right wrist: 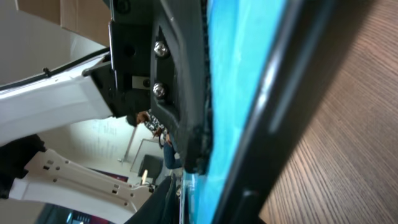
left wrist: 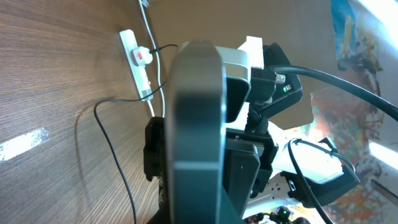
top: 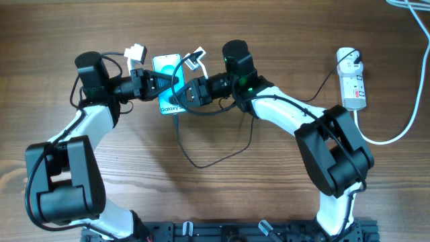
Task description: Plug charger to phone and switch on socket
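Overhead: left gripper (top: 156, 84) is clamped on the phone (top: 168, 72), gripping its left edge at mid-table. Right gripper (top: 183, 93) crowds the phone's right edge, but I can't tell whether it is gripping. The charger (top: 201, 163) cable loops from below the phone across to the socket (top: 352, 82), far right.

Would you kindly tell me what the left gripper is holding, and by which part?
The phone, pinched by the left gripper along its long edge nearest that arm.

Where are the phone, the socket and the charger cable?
phone (top: 166, 67): overhead view, upper part of the screen.
socket (top: 353, 86): overhead view, middle of the white body.
charger cable (top: 179, 138): overhead view, slack below the phone.
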Robot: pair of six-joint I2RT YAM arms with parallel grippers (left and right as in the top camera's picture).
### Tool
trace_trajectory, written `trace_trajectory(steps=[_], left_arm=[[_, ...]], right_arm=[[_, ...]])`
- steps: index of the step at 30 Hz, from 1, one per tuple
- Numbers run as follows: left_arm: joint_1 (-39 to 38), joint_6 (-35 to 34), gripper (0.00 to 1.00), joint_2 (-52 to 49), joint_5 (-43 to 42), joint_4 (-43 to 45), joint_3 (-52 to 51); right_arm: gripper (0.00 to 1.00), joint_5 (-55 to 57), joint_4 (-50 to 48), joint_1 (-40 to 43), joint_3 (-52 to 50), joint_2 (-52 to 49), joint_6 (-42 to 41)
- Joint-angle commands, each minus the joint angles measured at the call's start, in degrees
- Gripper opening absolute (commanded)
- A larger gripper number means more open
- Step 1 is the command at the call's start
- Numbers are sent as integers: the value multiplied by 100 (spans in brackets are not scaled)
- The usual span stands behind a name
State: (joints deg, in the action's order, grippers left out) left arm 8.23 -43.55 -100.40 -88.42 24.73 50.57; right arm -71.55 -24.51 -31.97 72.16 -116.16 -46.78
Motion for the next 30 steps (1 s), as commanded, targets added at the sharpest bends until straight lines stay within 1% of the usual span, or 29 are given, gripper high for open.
trace_trajectory(steps=[1,2,4,6,12,15,17,18,20,23,24,25,27,28,29,30], left_arm=[[-17,120,4,96,-107,39,0],[-17,120,4,96,-107,39,0],[-17,120,4,96,-63,39,0],[-17,120,4,96,-63,39,0],[-20,118,4,96,-46,39,0],[-20,118,4,96,-46,39,0],[-20,118,4,96,-46,39,0],[-20,118,4,96,-46,39,0],[-20,118,4,96,-46,39,0],[-20,118,4,96,-46,39,0],[-20,118,4,96,-46,39,0],[-20,118,4,96,-46,39,0],[-20,118,9,96,-46,39,0],[-20,118,16,96,-46,39,0],[-20,118,23,96,-46,39,0],[-20,120,38,96,-42,39,0]], right_arm=[[24,168,-2,-22,48,22,-122],[25,170,9,-22,48,22,-120],[33,173,13,4,48,22,-120],[38,173,42,57,48,22,-125],[37,175,140,133,48,22,-118],[40,173,142,131,48,22,-118],[38,173,142,118,48,22,-122],[31,173,142,118,48,22,-120],[18,173,144,118,48,22,-122],[9,173,142,118,48,22,-120],[4,173,142,118,48,22,-120],[4,173,142,118,48,22,-122],[4,173,142,118,48,22,-122],[4,173,140,118,48,22,-129],[4,173,136,118,48,22,-125],[4,173,138,118,48,22,-125]])
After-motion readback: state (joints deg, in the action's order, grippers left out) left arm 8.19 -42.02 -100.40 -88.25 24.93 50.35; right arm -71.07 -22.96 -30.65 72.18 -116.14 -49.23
